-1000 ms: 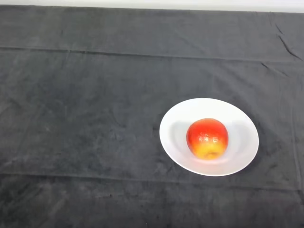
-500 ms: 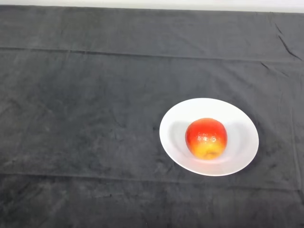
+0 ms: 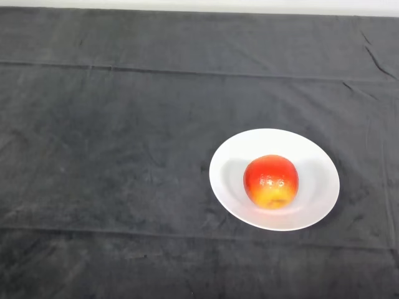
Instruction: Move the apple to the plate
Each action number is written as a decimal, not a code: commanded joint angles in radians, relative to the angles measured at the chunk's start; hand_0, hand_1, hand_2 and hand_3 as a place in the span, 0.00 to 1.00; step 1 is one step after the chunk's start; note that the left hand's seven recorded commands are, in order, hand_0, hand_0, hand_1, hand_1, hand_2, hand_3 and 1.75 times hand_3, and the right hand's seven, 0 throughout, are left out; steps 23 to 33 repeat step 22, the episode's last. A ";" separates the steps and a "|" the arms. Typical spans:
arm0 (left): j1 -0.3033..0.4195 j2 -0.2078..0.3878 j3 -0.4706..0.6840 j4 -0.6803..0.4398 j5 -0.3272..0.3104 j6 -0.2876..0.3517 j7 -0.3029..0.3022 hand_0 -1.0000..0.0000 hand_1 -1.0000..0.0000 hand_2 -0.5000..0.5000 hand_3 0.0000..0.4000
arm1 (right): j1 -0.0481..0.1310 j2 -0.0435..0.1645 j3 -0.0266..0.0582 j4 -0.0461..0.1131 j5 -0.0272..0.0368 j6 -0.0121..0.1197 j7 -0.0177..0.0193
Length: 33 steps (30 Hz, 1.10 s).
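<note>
The red-and-yellow apple (image 3: pixel 270 181) sits in the middle of the white plate (image 3: pixel 317 156), right of centre on the dark-clothed desk (image 3: pixel 112 143), toward the near side. No arm shows, so its bearing from the apple cannot be told. By the look of it, the apple is already placed.

From my seat the dark cloth (image 3: pixel 124 156) runs off the left, right and bottom edges of the frame, so I can't see where it ends. The apple (image 3: pixel 270 180) covers the middle of the plate (image 3: pixel 230 162), and its underside is hidden from me.
</note>
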 commanded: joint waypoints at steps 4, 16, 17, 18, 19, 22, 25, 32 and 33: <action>0.004 0.013 0.017 0.027 0.032 0.016 -0.013 1.00 1.00 0.50 0.00 | 0.011 -0.029 -0.0072 -0.005 0.0123 0.001 0.0060; 0.003 0.011 0.032 0.023 0.041 0.021 -0.024 1.00 1.00 0.50 0.00 | 0.011 -0.029 -0.0073 -0.005 0.0122 0.001 0.0061; 0.003 0.011 0.033 0.022 0.042 0.021 -0.024 1.00 1.00 0.50 0.00 | 0.011 -0.029 -0.0073 -0.005 0.0122 0.001 0.0061; 0.003 0.011 0.034 0.022 0.043 0.021 -0.025 1.00 1.00 0.50 0.00 | 0.011 -0.029 -0.0073 -0.005 0.0122 0.001 0.0061; 0.003 0.011 0.036 0.022 0.043 0.021 -0.027 1.00 1.00 0.50 0.00 | 0.011 -0.029 -0.0073 -0.005 0.0121 0.001 0.0061; 0.005 0.011 0.040 0.022 0.044 0.021 -0.030 1.00 1.00 0.50 0.00 | 0.011 -0.029 -0.0073 -0.005 0.0121 0.001 0.0061; 0.005 0.011 0.040 0.022 0.044 0.021 -0.030 1.00 1.00 0.50 0.00 | 0.011 -0.029 -0.0073 -0.005 0.0121 0.001 0.0061; 0.005 0.011 0.040 0.022 0.044 0.021 -0.030 1.00 1.00 0.50 0.00 | 0.011 -0.029 -0.0073 -0.005 0.0121 0.001 0.0061; 0.005 0.011 0.040 0.022 0.044 0.021 -0.030 1.00 1.00 0.50 0.00 | 0.011 -0.029 -0.0073 -0.005 0.0121 0.001 0.0061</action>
